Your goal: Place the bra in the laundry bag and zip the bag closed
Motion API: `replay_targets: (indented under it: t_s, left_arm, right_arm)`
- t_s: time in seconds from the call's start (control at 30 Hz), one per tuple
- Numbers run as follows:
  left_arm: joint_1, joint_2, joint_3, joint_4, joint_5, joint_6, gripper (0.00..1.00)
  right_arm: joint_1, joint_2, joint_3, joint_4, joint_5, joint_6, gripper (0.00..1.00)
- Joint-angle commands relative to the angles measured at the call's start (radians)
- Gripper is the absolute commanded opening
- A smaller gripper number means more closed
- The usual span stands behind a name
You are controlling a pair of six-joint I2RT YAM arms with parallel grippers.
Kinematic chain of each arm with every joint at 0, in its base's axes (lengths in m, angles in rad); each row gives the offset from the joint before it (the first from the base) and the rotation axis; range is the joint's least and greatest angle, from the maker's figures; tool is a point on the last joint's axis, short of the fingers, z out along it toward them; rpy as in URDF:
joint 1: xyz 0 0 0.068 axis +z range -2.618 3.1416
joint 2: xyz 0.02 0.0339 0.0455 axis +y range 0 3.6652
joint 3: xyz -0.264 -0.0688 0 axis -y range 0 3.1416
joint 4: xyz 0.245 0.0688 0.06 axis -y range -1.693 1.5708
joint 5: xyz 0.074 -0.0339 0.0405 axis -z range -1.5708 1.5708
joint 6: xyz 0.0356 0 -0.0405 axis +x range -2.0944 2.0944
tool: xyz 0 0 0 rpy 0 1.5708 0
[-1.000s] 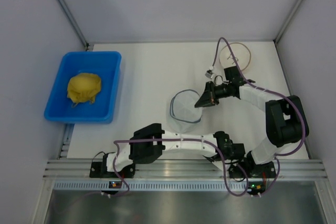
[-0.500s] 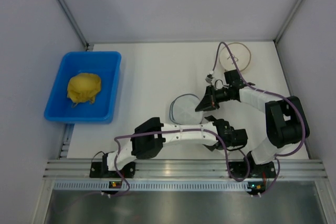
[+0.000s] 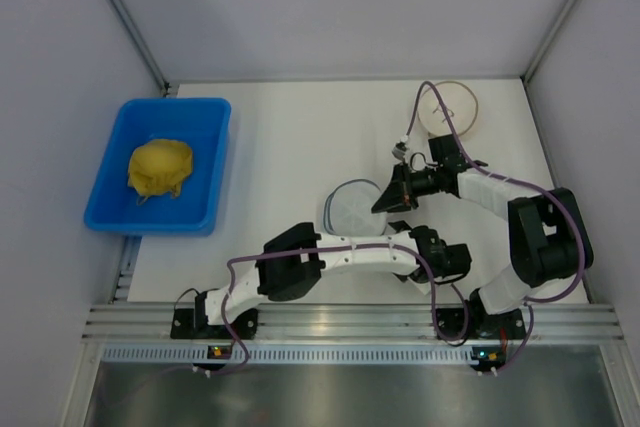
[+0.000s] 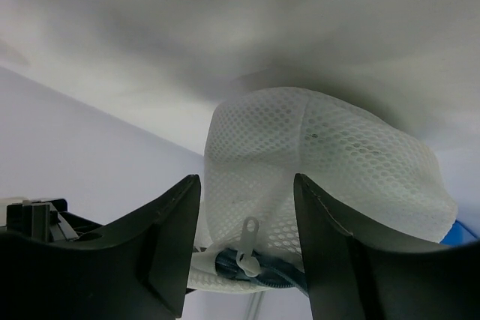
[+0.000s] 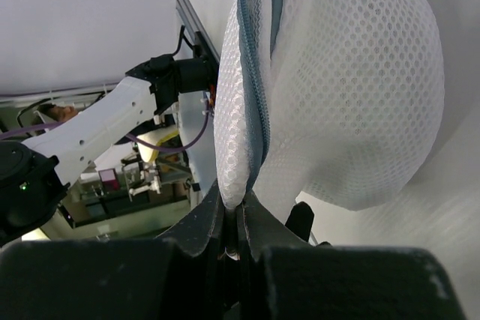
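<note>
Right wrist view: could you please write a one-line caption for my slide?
Right gripper pinches the zipper edge of the white mesh laundry bag, left arm behind.

The laundry bag (image 3: pixel 350 209) lies near the middle of the bench (image 3: pixel 290 137). The right pincer (image 3: pixel 384 194) is at the bag's right edge, with the bag's rim nipped between its fingers. The left pincer (image 3: pixel 402 229) sits just beside the bag on its near-right side, fingers apart and pointing at it. Well to the left of the bag, at the bench's left side, stands a bin (image 3: pixel 205 209) with a cloth lump (image 3: pixel 160 167) in it. Behind the bag and to its right lies a disc (image 3: pixel 452 112), well apart from it.
</note>
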Motion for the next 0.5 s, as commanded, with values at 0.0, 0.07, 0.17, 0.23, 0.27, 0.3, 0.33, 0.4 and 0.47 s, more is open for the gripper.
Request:
replay_targets:
  t_s: [0.0,0.07,0.17,0.23,0.27,0.3,0.33,0.4,0.47]
  left_arm:
    - [0.003,0.001,0.055,0.031,-0.04,0.016,0.59]
    - [0.001,0.004,0.062,0.031,-0.045,0.015,0.52]
    - [0.003,0.007,0.07,0.031,-0.051,0.003,0.39]
    - [0.003,0.004,0.066,0.031,-0.057,-0.002,0.29]
    - [0.003,0.001,0.064,0.028,-0.059,-0.004,0.26]
    - [0.003,-0.005,0.061,0.028,-0.057,-0.005,0.14]
    - [0.001,-0.009,0.053,0.028,-0.057,-0.005,0.09]
    - [-0.003,-0.023,0.043,0.027,-0.06,-0.005,0.0]
    - [-0.014,-0.035,0.023,0.027,-0.057,-0.01,0.0]
  right_arm:
    - [0.007,-0.037,-0.002,0.043,-0.022,0.013,0.0]
    - [0.009,-0.037,-0.004,0.049,-0.023,0.022,0.0]
    - [0.009,-0.045,-0.008,0.05,-0.022,0.019,0.0]
    - [0.007,-0.049,-0.01,0.044,-0.017,0.011,0.0]
    - [0.009,-0.049,-0.008,0.043,-0.008,0.005,0.0]
    - [0.007,-0.049,-0.007,0.038,-0.004,0.0,0.0]
    - [0.006,-0.046,-0.004,0.037,-0.002,-0.004,0.0]
    - [0.003,-0.037,0.005,0.029,0.007,-0.01,0.0]
    - [-0.005,-0.022,0.031,0.008,0.022,-0.03,0.0]
